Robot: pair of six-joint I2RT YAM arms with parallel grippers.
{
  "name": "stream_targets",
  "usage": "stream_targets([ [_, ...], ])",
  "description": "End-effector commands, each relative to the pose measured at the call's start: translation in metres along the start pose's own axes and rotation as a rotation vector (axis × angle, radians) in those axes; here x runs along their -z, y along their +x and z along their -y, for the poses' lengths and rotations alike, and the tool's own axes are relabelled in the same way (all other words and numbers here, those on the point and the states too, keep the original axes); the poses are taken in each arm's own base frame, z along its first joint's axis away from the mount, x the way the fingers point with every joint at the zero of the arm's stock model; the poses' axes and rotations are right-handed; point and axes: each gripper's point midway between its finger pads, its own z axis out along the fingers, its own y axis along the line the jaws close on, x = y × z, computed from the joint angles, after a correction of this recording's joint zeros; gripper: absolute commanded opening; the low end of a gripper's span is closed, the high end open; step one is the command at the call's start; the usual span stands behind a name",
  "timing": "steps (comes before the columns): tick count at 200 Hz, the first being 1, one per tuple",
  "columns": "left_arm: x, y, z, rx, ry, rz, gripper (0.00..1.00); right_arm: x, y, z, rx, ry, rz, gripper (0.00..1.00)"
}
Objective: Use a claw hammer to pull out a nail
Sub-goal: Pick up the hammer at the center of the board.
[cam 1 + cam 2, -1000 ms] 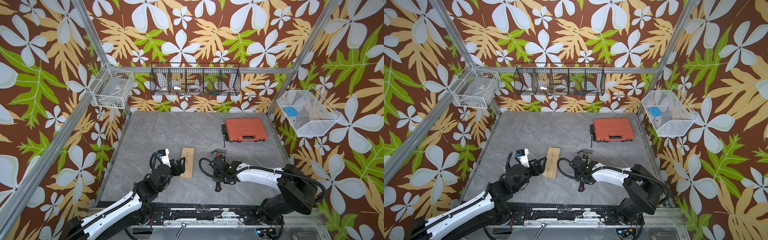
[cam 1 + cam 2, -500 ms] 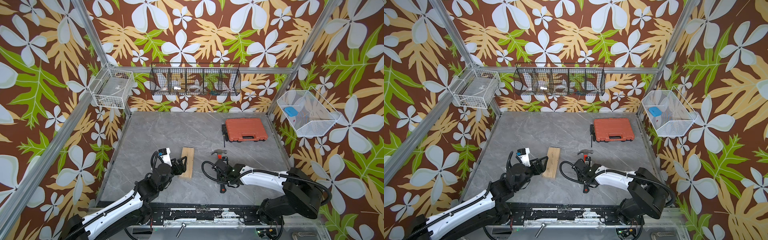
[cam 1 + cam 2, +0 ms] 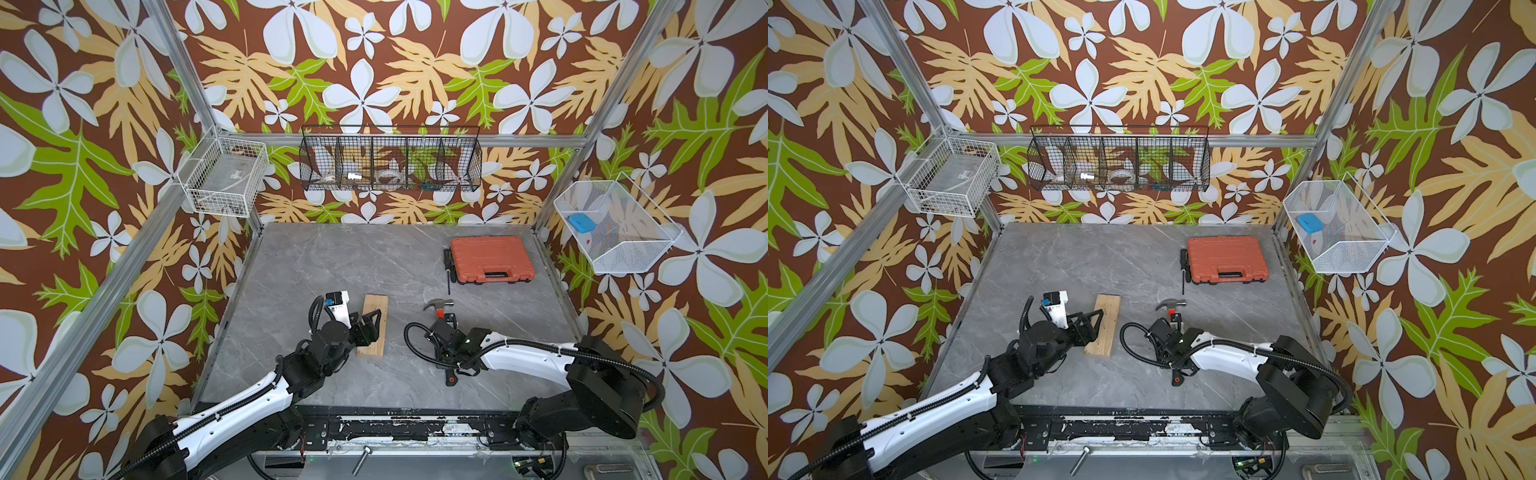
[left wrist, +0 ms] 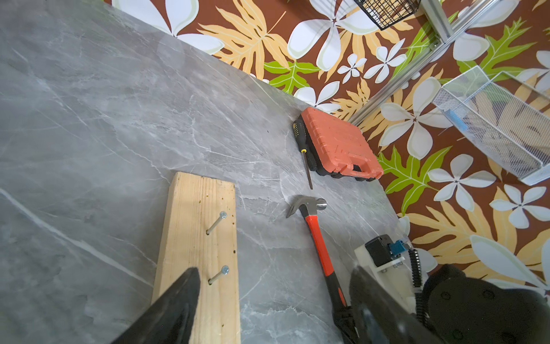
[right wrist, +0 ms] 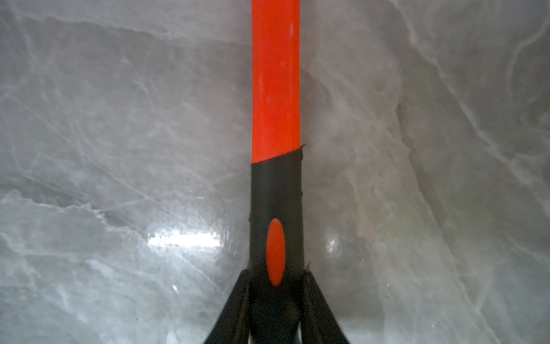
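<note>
A grey marble-patterned tabletop [image 3: 332, 266] sits inside walls papered with large flowers and leaves, and two black-and-white robot arms reach in from the near edge. The claw hammer [image 3: 438, 304] lies flat on the tabletop, right of centre. Its silver head points toward the back wall and its black rubber tail points toward the robot's base. The right claw [image 5: 275, 283] is clamped on the hammer's black grip, just past where the red-orange shaft ends, with one finger pressed against each side. A pale wooden block [image 3: 376, 302] lies lengthwise to the left of the hammer, near it but not touching. In the left wrist view, one nail [image 4: 216, 223] and a second nail [image 4: 218, 274] stick up out of the block's top face, both leaning. The left claw [image 3: 371, 322] is above the middle of the block with its fingers spread wide apart and nothing between them. One fingertip [image 4: 190, 277] only appears beside the second nail in the left wrist view, being well above it. That claw does not touch the wood. Near the back right corner lies a closed orange tool case [image 3: 492, 259], and a thin black screwdriver [image 3: 448, 266] lies right along its left side. A black wire basket [image 3: 390, 162] hangs on the back wall, and a white wire basket [image 3: 224, 178] hangs on the left wall.
</note>
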Motion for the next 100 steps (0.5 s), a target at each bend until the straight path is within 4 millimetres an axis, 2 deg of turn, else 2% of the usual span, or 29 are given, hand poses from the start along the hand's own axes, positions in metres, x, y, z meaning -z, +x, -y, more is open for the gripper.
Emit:
stream_targets([
  [1,0.0,-0.01,0.01,-0.067,0.042,0.048,0.81,0.011,0.008,0.009,0.08,0.033,-0.046,0.21],
  [51,-0.004,-0.011,0.031,-0.288,0.16,0.109,0.81,0.042,-0.004,-0.003,0.238,0.003,-0.073,0.21],
  [76,-0.003,-0.001,0.043,-0.461,0.217,0.135,0.77,0.056,-0.01,-0.006,0.297,-0.003,-0.084,0.2],
  [100,0.004,0.016,0.06,-0.645,0.29,0.178,0.77,0.066,-0.019,-0.007,0.302,-0.035,-0.094,0.2],
])
